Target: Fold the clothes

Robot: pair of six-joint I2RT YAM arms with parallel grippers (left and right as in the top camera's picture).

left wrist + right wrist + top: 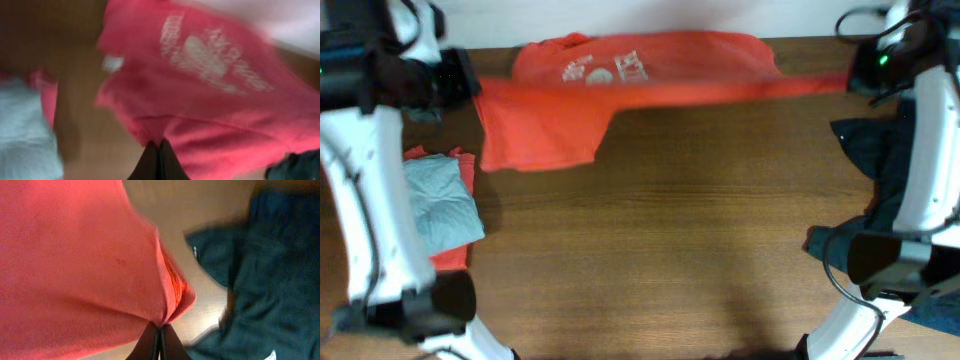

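Note:
The bright red-orange T-shirt [620, 90] with white lettering is stretched across the far side of the table, lifted between my two grippers. My left gripper [470, 85] is shut on its left edge; in the left wrist view the fingers [159, 146] pinch the red cloth [210, 90]. My right gripper [855, 80] is shut on its right end; in the right wrist view the fingers [161, 327] pinch the shirt [75, 265].
A folded grey garment [445, 205] lies on a plain red one [450, 255] at the left edge. A heap of dark navy clothes [880, 160] lies at the right, seen in the right wrist view [265, 255]. The wooden table [670, 230] fills the middle.

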